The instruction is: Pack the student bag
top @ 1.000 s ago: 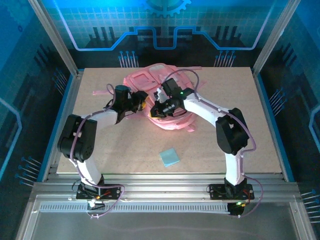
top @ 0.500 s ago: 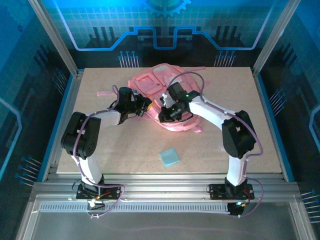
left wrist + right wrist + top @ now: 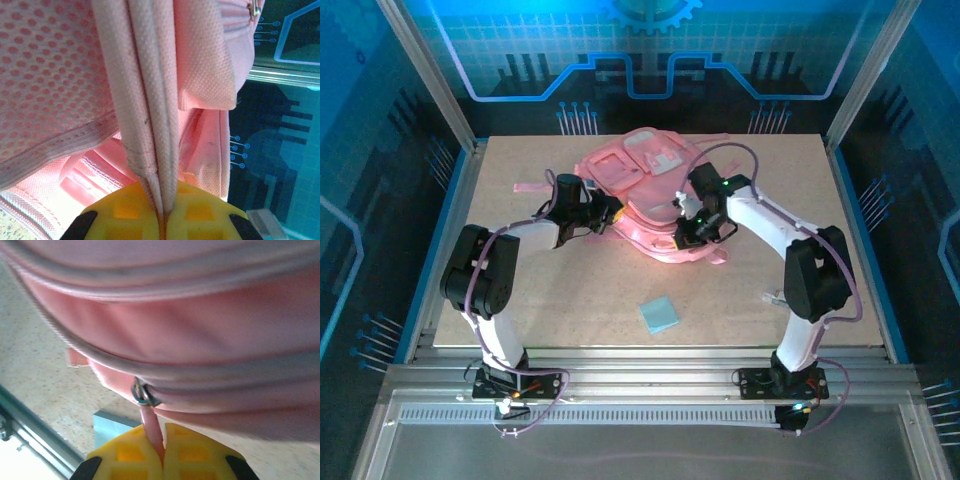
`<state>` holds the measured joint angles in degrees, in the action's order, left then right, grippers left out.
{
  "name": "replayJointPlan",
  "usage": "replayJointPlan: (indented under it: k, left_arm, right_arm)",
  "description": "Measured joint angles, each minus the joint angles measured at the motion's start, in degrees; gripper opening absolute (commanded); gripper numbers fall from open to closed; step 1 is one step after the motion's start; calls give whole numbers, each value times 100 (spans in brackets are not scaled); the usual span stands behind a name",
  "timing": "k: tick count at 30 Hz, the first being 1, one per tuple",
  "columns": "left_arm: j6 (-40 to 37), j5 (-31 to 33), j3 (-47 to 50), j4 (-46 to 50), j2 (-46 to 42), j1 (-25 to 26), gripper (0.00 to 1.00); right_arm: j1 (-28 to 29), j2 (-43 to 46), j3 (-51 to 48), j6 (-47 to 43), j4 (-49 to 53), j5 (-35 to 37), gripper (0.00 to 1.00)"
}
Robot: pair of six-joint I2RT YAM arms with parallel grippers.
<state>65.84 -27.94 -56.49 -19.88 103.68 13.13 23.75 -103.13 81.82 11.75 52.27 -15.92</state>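
twin grippers clamp the student bag [image 3: 640, 175] from either side. the left gripper [image 3: 608, 212] is pinched tight on a folded fabric band [image 3: 150, 100] at the bag's left edge. the right gripper [image 3: 684, 234] is pinched tight on the pink zipper pull [image 3: 151, 427] at its near right edge.

the bag, by far the biggest thing on the table [image 3: 520, 290], lies flat toward the far middle with its front pockets up, its length running from the far edge toward the near right. from the right wrist it sits straight ahead of the fingertips. its zip seam crosses the view from side to side, and the pull hangs back from the zipper slider [image 3: 143, 394] into the pads. any travel of the slider would likely have to follow that seam sideways, with the left arm as the anchor.

a flat blue square [image 3: 660, 316] lies on the table near the arms, well apart from the bag and closer to the right gripper than the left.

the count: two arms, two grippers, one bag, one blue square, one zipper pull in hand.
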Motion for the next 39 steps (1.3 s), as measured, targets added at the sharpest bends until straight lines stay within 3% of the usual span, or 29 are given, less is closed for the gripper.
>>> replayJointPlan:
  k: [8,15,16,20,26,28,30,32,34,39]
  left_arm:
    - [-179,-192,-293,251,61,-120,0]
    - [-302,-157,-1263,638,754,-472,0]
    - [-302,-131,-1412,638,881,-544,4]
    - [-323,96,-1738,721,1038,-706,42]
    - [-586,358,-1731,940,726,-940,69]
    - [-717,415,-1504,1078,348,-1034,72]
    - [-848,459,-1266,1250,-96,-1121,75]
    - [-960,522,-1001,1375,-619,-1185,75]
    - [-999,566,-723,1403,-1045,-1187,76]
    - [-741,706,219,1145,-1714,-951,76]
  right_arm:
    - [-203,284,105,-20,0,157,0]
    - [608,-26,136,133,-380,-48,0]
    - [813,-153,166,181,-299,-127,0]
    - [1416,-850,682,382,-238,-332,0]
    - [1521,-1497,1587,610,-304,-280,0]
    - [1458,-1443,1633,629,-304,-245,0]
    - [1342,-1300,1547,673,-332,-254,11]
    - [1134,-975,1250,730,-420,-299,34]
    - [896,-621,988,772,-439,-321,47]
    - [522,-94,763,706,-654,-249,52]
